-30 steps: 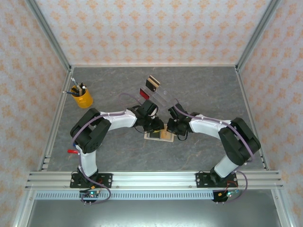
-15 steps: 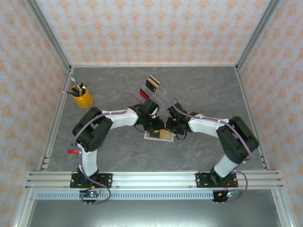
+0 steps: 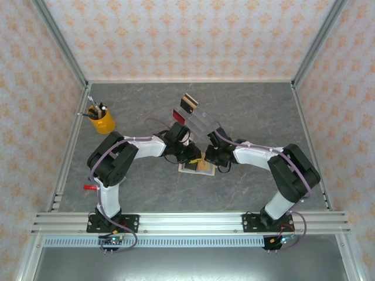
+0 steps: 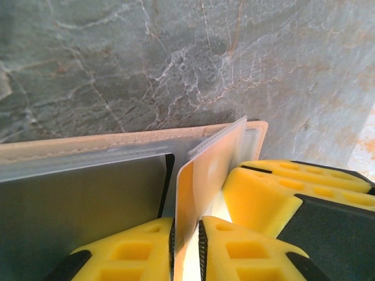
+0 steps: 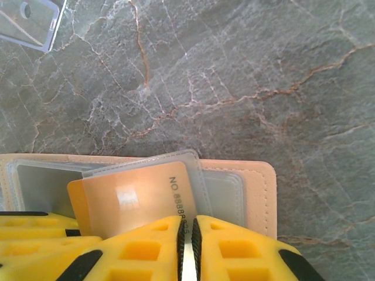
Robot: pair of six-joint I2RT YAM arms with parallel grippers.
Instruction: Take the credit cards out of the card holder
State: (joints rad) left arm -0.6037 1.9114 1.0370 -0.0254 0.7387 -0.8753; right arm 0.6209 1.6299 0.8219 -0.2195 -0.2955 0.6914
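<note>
Orange card (image 4: 199,175), lower end behind left tool (image 4: 186,234)

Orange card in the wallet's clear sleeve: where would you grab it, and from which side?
Pinch the orange card at the bare corner poking past the clear sleeve, squeezing its two flat faces, coming from the sleeve's open end. It is thin and lifted off the wallet, so only its faces offer a hold, and it should slide out that way.

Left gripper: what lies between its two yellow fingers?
A thin orange credit card stands edge-on between the fingers of the left gripper, sticking out of the clear sleeve of the card holder. The left wrist view shows this.
</note>
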